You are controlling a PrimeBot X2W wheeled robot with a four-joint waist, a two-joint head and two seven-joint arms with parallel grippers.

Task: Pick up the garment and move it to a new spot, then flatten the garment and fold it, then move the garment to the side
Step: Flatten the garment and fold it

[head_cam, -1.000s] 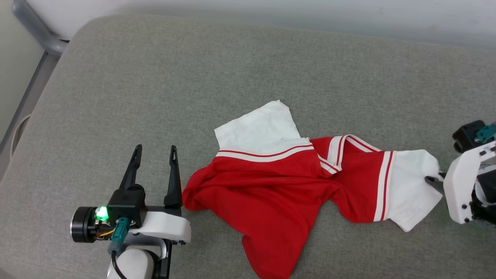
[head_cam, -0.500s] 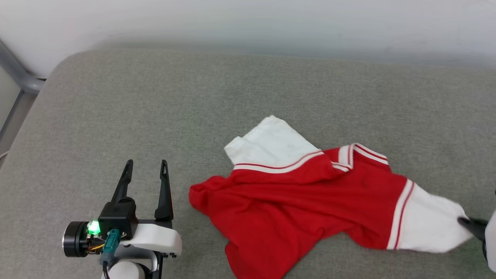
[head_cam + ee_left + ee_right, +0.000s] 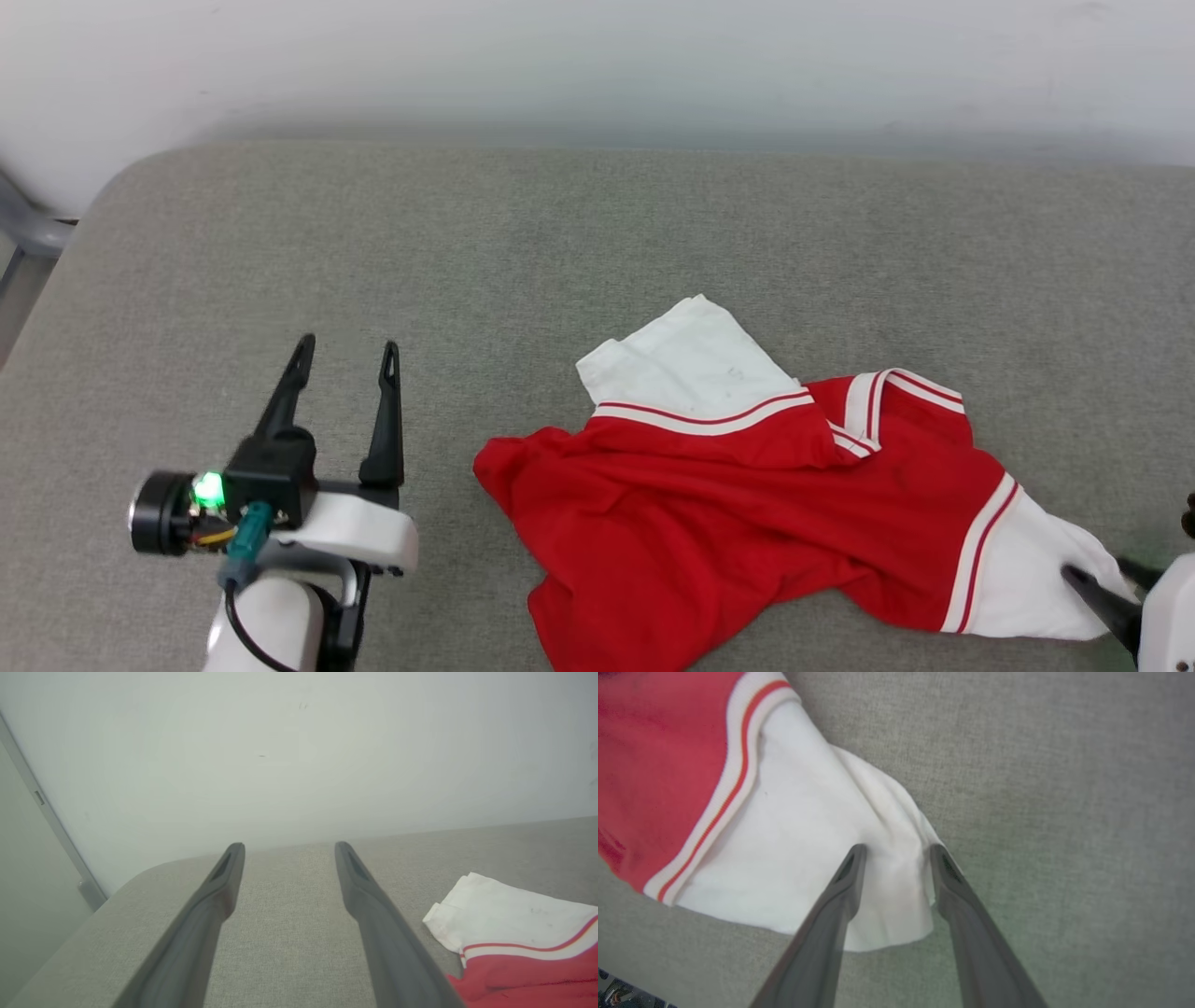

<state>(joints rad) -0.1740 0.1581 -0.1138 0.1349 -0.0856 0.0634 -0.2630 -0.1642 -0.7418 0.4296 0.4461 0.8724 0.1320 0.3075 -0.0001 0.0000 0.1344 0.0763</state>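
so the garment runs left-right, white sleeve end under the right tool, fingers parted, not pinching. left tool spread wide, farther off.

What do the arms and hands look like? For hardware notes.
Left hand: two long, dark, tapered fingers with slotted tips on a black block, with a white shell behind. A black cylinder with a green light, a teal plug and a black cable sit at the wrist. Right hand: same dark fingers and white shell.
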